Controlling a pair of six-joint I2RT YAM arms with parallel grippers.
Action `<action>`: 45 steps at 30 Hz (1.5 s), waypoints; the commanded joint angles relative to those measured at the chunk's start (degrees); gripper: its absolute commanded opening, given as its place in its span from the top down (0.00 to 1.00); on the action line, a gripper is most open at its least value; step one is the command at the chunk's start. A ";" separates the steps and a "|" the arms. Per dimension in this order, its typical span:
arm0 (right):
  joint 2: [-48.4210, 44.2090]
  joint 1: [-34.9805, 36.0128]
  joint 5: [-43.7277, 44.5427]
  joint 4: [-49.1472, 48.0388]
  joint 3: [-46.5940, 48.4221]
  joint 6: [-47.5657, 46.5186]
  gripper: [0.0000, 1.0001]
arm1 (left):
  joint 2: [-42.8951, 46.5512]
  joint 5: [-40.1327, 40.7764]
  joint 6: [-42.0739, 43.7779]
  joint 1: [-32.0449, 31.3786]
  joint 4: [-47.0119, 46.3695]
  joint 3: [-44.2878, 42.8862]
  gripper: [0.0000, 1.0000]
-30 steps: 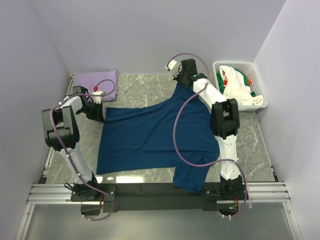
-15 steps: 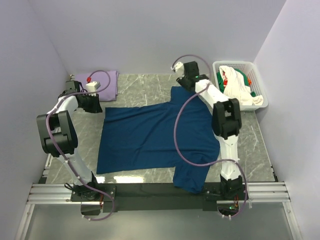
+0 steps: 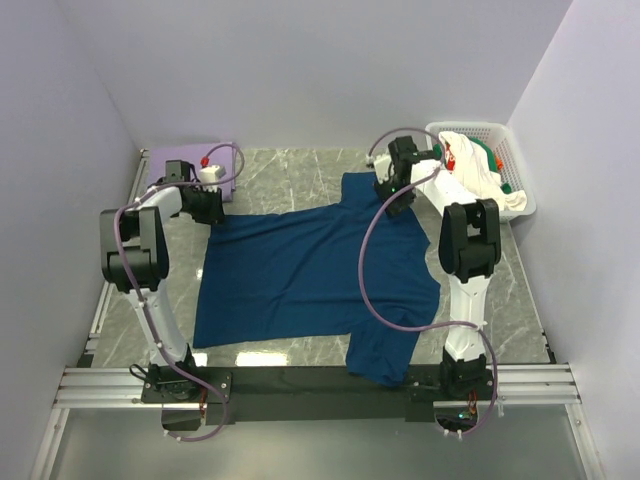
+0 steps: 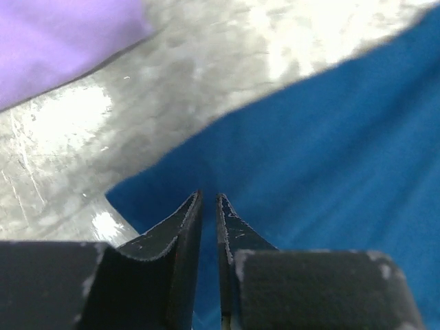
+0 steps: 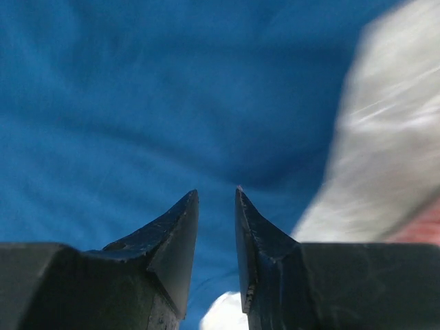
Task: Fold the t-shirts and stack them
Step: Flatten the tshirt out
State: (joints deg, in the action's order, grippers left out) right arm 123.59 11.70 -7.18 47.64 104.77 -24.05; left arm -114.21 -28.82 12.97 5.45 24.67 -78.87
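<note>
Over on the top camera, the dark navy-blue cotton t-shirt (image 3: 300, 270) lies spread flat across the grey marble worktop (image 3: 290, 180), one sleeve drooping over the near edge between the two arm bases. The left gripper (image 3: 218, 207) sits low at the shirt's far-left hem corner. The right gripper (image 3: 393, 197) hangs over the far-right sleeve. At the far-left corner rests the folded pale lavender t-shirt (image 3: 185, 158), apart from the navy one. Far right, the white plastic lattice basket (image 3: 470, 126) holds a crumpled white t-shirt (image 3: 475, 175) and a green t-shirt (image 3: 500, 160).

Now the left wrist camera: the left gripper (image 4: 210, 199) has its jaws parted by only a thin slit, and nothing is pinched between them. Its tips point down at the navy-blue t-shirt (image 4: 330, 137), right by the cloth's edge where it meets the worktop (image 4: 172, 89). The lavender t-shirt (image 4: 55, 34) fills the top-left corner.

Across to the right wrist camera: the right gripper (image 5: 217, 191) shows a clear gap between its jaws, and it too holds nothing. Rippled navy-blue t-shirt (image 5: 137, 89) fills most of the view beneath it, with a blurred strip of worktop (image 5: 385, 137) off to the right. A reddish blur at the lower right edge is too smeared to identify.
</note>
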 commanded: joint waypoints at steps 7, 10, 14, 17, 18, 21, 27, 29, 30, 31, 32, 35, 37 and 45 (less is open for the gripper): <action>6.31 -0.98 2.69 8.78 -0.11 0.50 0.66 | -5.58 10.79 -5.94 0.70 -3.74 -6.99 0.82; 8.50 -1.60 3.84 10.46 1.92 0.06 0.66 | -7.07 11.42 -6.73 1.31 -4.45 -9.01 0.82; 8.77 -1.68 4.19 10.72 3.16 -0.64 0.66 | -8.22 7.57 -6.47 1.75 -4.10 -10.86 0.78; 7.11 -1.68 2.09 10.46 3.34 -1.34 0.66 | -5.94 4.83 -4.89 1.93 -5.67 -10.08 0.73; 6.32 -1.60 1.39 10.11 2.99 -1.78 0.65 | -5.15 3.52 -4.63 1.93 -6.12 -9.81 0.72; 3.59 -1.51 -1.87 10.11 3.15 -2.23 0.63 | -2.86 -0.51 -2.61 2.28 -5.16 -10.42 0.69; -0.72 -2.12 -3.72 9.14 3.42 -1.61 0.62 | 3.90 -5.46 0.12 2.37 -1.03 -6.84 0.67; -0.37 -2.91 -3.28 8.44 3.33 -0.56 0.62 | 5.05 -5.28 -0.40 2.37 -0.06 -5.25 0.67; -0.02 -3.18 -3.10 8.70 3.68 -0.29 0.62 | 5.58 -4.94 -0.32 2.37 0.29 -4.02 0.67; 0.85 -3.44 -3.02 9.31 3.95 -0.03 0.62 | 5.75 -4.67 -0.40 2.37 0.73 -3.40 0.66; 1.30 -3.62 -3.02 9.49 3.95 0.23 0.62 | 6.02 -4.23 -0.49 2.28 1.00 -2.70 0.66; 1.65 -3.79 -2.84 9.32 2.55 0.32 0.63 | 6.19 -3.44 0.12 2.37 2.14 -0.15 0.66; 1.39 -3.88 -1.88 8.71 0.53 0.06 0.62 | 6.55 -3.09 0.56 2.37 2.49 2.14 0.66; 0.60 -4.06 -0.55 8.35 -7.20 -0.99 0.63 | 7.16 0.94 3.99 2.37 5.13 8.63 0.66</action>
State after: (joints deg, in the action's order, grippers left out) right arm 126.78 7.86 -8.27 56.14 100.29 -24.56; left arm -108.79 -29.91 14.33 7.75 28.47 -72.14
